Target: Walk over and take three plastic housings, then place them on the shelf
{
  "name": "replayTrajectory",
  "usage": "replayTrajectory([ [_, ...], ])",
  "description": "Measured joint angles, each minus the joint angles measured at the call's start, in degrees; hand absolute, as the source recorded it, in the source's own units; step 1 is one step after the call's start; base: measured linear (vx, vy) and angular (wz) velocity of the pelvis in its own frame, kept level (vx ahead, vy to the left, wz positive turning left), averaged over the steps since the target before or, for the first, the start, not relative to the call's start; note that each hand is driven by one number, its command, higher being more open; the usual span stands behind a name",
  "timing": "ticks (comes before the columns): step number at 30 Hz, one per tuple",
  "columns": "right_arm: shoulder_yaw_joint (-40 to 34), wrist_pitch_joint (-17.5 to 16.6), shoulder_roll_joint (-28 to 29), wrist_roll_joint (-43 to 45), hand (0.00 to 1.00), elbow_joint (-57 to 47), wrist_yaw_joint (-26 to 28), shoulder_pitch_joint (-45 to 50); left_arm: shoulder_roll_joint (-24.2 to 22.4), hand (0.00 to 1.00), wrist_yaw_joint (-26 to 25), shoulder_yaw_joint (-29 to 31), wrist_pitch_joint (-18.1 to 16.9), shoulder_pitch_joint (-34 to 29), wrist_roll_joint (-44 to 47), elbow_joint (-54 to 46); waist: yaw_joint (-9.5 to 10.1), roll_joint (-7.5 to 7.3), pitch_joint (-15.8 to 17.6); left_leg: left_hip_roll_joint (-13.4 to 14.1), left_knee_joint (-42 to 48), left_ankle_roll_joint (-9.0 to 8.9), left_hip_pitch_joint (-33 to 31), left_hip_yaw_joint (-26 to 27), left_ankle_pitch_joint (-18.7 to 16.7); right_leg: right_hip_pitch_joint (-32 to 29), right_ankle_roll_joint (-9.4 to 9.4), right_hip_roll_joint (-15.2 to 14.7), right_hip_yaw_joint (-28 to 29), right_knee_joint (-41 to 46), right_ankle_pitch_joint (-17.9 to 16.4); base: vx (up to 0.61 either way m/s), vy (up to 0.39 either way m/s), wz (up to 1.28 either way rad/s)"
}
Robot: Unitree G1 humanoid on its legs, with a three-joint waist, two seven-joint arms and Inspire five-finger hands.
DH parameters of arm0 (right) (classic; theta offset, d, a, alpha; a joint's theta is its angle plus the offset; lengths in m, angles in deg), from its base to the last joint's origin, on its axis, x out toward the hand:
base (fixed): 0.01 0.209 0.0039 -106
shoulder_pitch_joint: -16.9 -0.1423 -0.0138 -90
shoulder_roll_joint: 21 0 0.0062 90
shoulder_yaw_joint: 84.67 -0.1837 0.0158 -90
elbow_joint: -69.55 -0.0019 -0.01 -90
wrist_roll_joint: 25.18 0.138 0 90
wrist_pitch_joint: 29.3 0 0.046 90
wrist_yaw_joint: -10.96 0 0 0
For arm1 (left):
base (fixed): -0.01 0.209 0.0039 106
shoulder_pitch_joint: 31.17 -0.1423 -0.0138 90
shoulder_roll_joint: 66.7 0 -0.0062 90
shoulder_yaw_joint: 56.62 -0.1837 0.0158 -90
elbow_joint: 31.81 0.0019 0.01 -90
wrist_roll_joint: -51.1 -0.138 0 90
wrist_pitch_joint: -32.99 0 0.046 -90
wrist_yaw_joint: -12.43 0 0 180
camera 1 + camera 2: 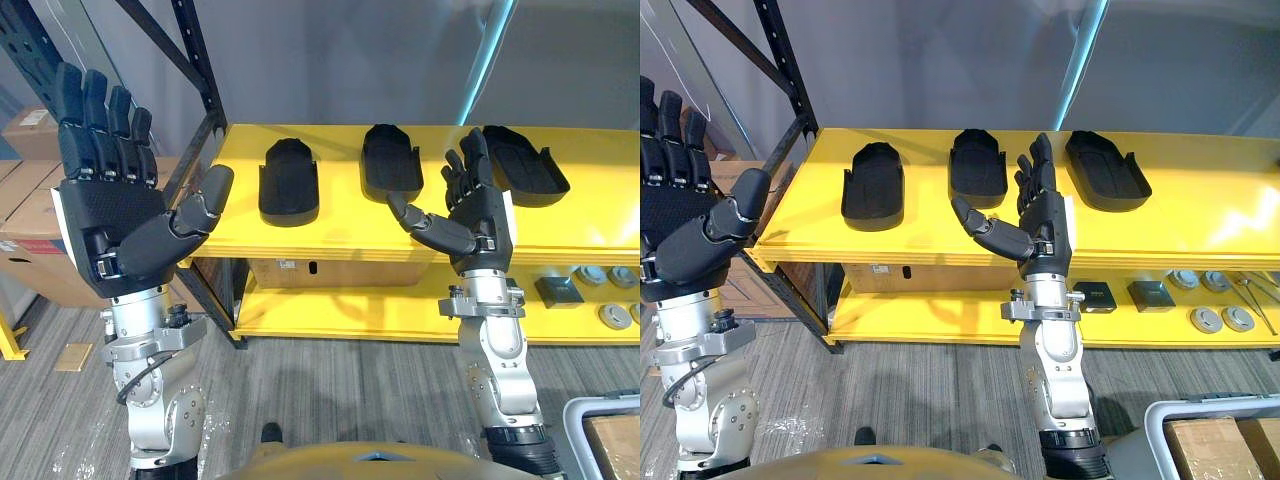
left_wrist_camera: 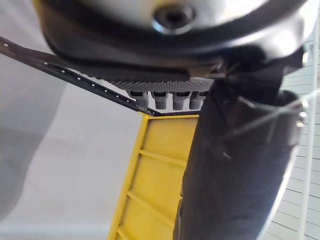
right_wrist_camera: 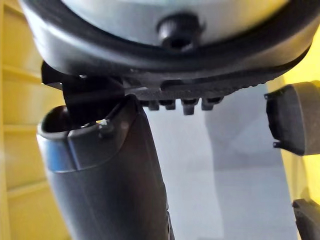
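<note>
Left hand [image 1: 105, 215], right hand [image 1: 485, 215]: raised, fingers spread, empty. Three housings [image 1: 391, 160] in row on yellow shelf [image 1: 340, 235], apart. Judged light, rigid, slick shells; pinch at raised side wall.

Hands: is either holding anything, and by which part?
Nothing is held. The left hand and right hand are raised open, and the three plastic housings lie on the yellow shelf.

Cardboard boxes [image 1: 28, 215] stood at the left edge. Round metal parts [image 1: 1208, 320] lay at lower right, above a grey bin [image 1: 1154, 420].
</note>
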Motion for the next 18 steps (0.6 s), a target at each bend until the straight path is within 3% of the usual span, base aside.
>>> replayTrajectory([
  [10, -1.49, 0.02, -0.02, -1.32, 1.00, 0.00, -0.42, 0.67, -0.09, 1.00, -1.42, -0.04, 1.32, -2.82, 1.14, 0.14, 0.23, -0.12, 0.86, -0.04, 0.06, -0.04, -0.88, -1.76, 0.43, -0.04, -0.11, 0.00, -1.48, 0.86, -0.18, -0.01, -0.002, 0.07],
  [16, -0.89, 0.01, -0.46, -13.87, 1.00, 0.04, -0.44, -0.57, -0.16, 1.00, -4.30, -0.19, 5.58, -2.83, 2.42, 1.01, 1.68, -0.48, 5.50, 0.14, 0.04, 0.06, -1.13, -2.12, 0.80, -1.24, -0.29, -0.15, -1.57, 3.15, -1.36, -0.07, -0.007, 0.03],
  [18, 0.49, 0.01, -0.88, -18.71, 1.00, 0.04, -0.51, -1.28, -0.27, 1.00, -4.76, -0.20, 6.40, -2.88, 2.59, 2.73, 1.74, -0.68, 5.71, 0.15, 0.03, 0.11, -1.81, -2.00, 0.74, -2.06, -0.25, -0.14, -1.21, 3.31, -1.38, -0.04, -0.001, -0.02],
])
